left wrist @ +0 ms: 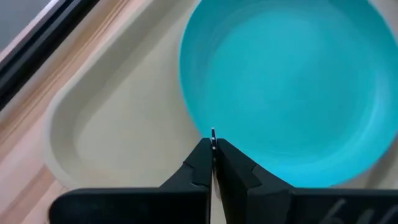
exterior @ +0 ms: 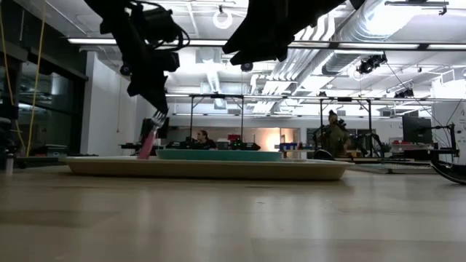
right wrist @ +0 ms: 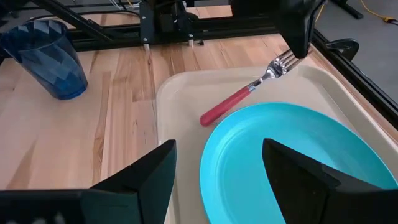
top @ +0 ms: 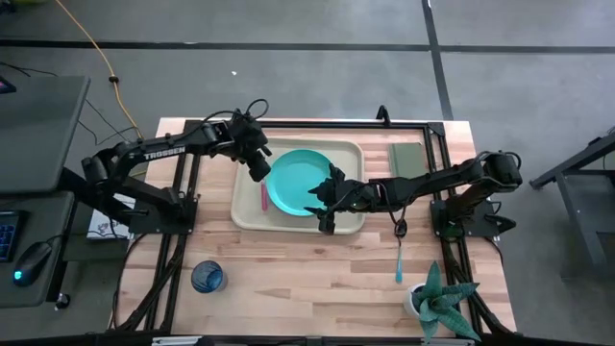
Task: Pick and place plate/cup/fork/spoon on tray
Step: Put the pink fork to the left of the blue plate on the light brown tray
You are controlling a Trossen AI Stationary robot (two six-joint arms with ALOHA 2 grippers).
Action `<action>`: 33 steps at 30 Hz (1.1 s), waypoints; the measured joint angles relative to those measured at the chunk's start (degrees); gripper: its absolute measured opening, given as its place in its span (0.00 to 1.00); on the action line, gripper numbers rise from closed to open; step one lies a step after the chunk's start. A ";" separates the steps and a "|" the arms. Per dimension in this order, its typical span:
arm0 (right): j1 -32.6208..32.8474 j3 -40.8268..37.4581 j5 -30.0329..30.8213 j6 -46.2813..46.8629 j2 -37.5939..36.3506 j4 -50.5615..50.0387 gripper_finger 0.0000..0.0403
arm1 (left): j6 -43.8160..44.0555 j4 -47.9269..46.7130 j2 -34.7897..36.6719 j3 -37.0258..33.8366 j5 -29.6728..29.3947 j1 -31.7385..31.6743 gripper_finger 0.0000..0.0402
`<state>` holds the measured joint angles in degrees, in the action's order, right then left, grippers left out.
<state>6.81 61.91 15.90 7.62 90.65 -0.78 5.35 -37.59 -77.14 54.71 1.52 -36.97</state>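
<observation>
The beige tray point(top: 252, 213) lies at the table's middle with the turquoise plate point(top: 296, 181) in it. My left gripper point(top: 259, 173) is over the tray's left part, shut on the red-handled fork point(right wrist: 239, 99), which slants down beside the plate. My right gripper point(top: 323, 210) is open and empty, well above the plate's near edge; in its wrist view the fingers stand either side of the plate's left edge. The dark-blue cup point(top: 208, 277) stands on the table at the near left. The blue-handled spoon point(top: 399, 261) lies on the table, right of the tray. My left gripper pinches the fork's metal tine end point(right wrist: 278, 63) between its two fingers, coming from above. The fork hangs slanted below the fingers, red handle point(exterior: 148, 145) downward over the tray floor left of the plate. Whether the handle's free end point(right wrist: 211, 116) touches the tray I cannot tell.
A grey-green pad point(top: 408, 159) lies right of the tray at the far side. A potted plant point(top: 437, 303) stands at the near right corner. Bare wood lies between the cup and the spoon. People show in the room behind point(exterior: 335, 135).
</observation>
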 joint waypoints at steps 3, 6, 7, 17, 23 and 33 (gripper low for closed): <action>0.00 -0.02 -0.02 0.07 0.00 0.06 0.57 | -0.02 1.72 -0.14 -2.03 -0.04 -1.35 0.00; 0.00 -0.02 -0.02 0.09 0.02 0.13 0.57 | -0.03 4.59 -0.14 -4.20 -0.23 -2.78 0.00; 0.00 -0.02 -0.01 0.09 0.04 0.14 0.57 | -0.01 5.94 -0.14 -5.07 -0.31 -3.20 0.00; 0.00 -0.04 -0.02 0.34 0.07 1.03 0.57 | 1.25 18.77 -0.16 -13.61 1.66 -4.70 0.00; 0.00 -0.04 -0.02 0.48 0.09 1.03 0.57 | 5.82 27.44 -0.16 -18.94 1.72 -5.16 0.00; 0.00 -0.04 -0.02 0.50 0.09 1.05 0.57 | 13.01 37.58 -0.16 -26.15 1.38 -7.23 0.00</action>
<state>6.81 61.87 15.88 8.12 90.74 0.27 18.37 -0.01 -77.30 28.56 2.90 -44.19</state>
